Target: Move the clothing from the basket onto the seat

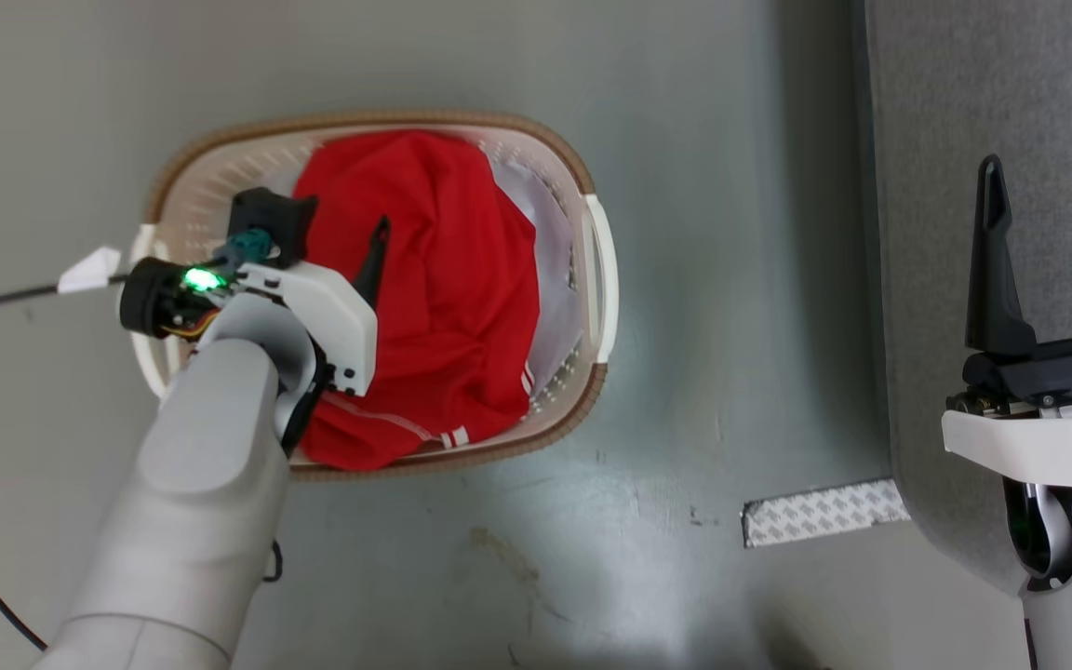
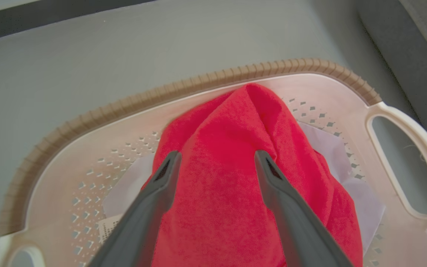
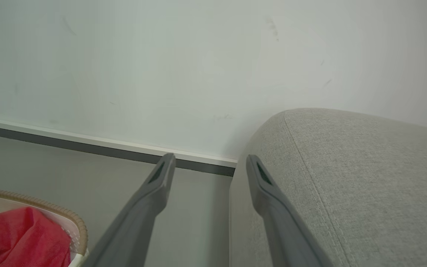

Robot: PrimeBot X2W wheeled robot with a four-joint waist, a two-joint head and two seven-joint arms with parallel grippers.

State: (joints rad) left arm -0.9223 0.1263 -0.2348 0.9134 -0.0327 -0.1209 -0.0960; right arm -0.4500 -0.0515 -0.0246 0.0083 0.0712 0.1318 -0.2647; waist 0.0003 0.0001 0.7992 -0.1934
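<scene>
Your left end effector [image 2: 217,155] hangs spread wide over the red garment [image 2: 221,215] heaped in the basket [image 2: 124,107]; it looks soft, light and floppy, so pinch its raised central ridge.

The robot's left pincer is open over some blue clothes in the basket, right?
No, the clothes are red, not blue; the left wrist view shows it. The left pincer is open over them in the basket.
</scene>
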